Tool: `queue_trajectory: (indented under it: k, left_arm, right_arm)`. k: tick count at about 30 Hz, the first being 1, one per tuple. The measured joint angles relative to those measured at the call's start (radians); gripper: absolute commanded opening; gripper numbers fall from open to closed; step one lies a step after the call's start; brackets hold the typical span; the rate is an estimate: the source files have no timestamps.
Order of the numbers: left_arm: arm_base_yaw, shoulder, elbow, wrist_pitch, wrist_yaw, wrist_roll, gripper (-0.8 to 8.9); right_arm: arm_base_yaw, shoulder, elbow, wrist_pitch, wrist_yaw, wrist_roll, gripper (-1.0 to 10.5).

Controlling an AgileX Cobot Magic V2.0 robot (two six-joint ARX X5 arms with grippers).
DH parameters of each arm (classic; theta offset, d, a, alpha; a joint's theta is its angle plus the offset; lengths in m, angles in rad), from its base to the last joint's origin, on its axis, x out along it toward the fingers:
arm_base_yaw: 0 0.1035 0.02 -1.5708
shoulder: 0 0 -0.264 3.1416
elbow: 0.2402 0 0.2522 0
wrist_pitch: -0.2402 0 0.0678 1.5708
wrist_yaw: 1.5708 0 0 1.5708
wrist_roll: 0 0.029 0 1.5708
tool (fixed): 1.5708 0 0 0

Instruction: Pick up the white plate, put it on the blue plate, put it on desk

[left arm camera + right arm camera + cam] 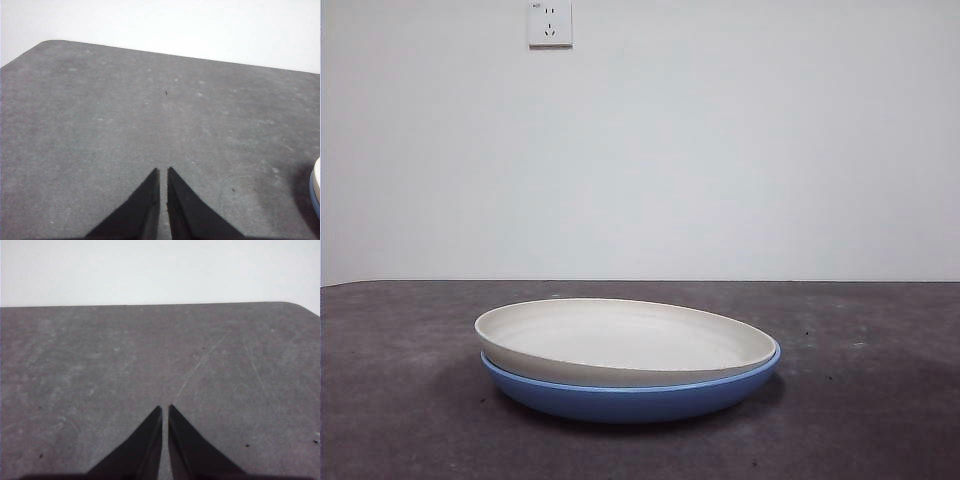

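Squarely in the middle of the front view, the white plate [620, 340] sits nested inside the blue plate [630, 398], and the pair rests on the desk [400, 400]. The cream plate is slightly tilted: its rim stands a little higher on one side and dips close to the blue rim on the other, where a thin line of glossy blue edge shows just beneath it. The blue plate's curved underside touches the dark, faintly speckled tabletop and casts a soft shadow around its base. Behind the desk rises a plain white wall [740, 150] with a white power socket [550, 23] high up.

Neither arm shows in the front view. The left gripper [163, 170] hovers over bare desk, its two black jaws pressed nearly together with only a thin slit between the tips, holding nothing. At the edge of the left wrist view a small sliver of the stacked plates appears, cream above blue, well apart from the jaws. The right gripper [165, 407] likewise hangs over bare tabletop marked with faint pale scratches, its jaws closed to a narrow slit and pinching nothing; no plate is visible in the right wrist view
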Motion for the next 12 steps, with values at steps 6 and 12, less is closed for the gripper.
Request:
queue_trajectory:
  k: [6,12]
  left_arm:
    - [0.000,0.000,0.000,0.000,0.000,0.000,0.24]
    - [0.000,0.000,0.000,0.000,0.000,0.000,0.24]
  right_arm:
    - [0.025,-0.024,-0.037,0.009,0.000,0.001,0.2]
    - [0.089,-0.024,-0.044,0.017,-0.004,0.001,0.2]
